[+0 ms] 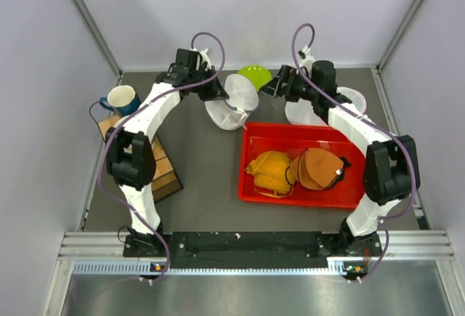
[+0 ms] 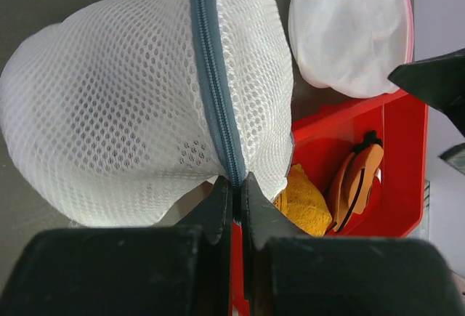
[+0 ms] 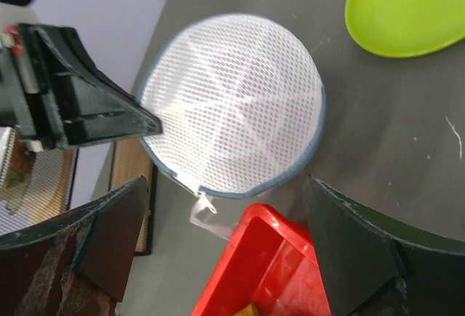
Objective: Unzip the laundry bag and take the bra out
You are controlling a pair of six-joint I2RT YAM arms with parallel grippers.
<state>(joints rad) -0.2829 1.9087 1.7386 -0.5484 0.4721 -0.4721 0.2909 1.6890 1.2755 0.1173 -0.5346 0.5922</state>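
Observation:
A white mesh laundry bag (image 1: pixel 234 102) with a grey zipper is held up over the back of the table, left of the red bin's far corner. My left gripper (image 1: pixel 218 91) is shut on the bag's zipper seam (image 2: pixel 234 178); the zipper (image 2: pixel 211 76) looks closed. The bag takes up much of the left wrist view (image 2: pixel 123 112). My right gripper (image 1: pixel 276 85) is open and empty, hovering to the bag's right; the bag (image 3: pixel 232 105) is just ahead of its jaws (image 3: pixel 225 185). A white tab (image 3: pixel 202 211) hangs from the bag's rim. I see no bra inside this bag.
A red bin (image 1: pixel 251 178) holds a yellow bra (image 1: pixel 270 172) and an orange bra (image 1: pixel 318 168). A second white mesh bag (image 1: pixel 304 112) lies under the right arm. A green plate (image 1: pixel 254 76) is behind, a blue mug (image 1: pixel 123 100) and a wooden box (image 1: pixel 161 167) at left.

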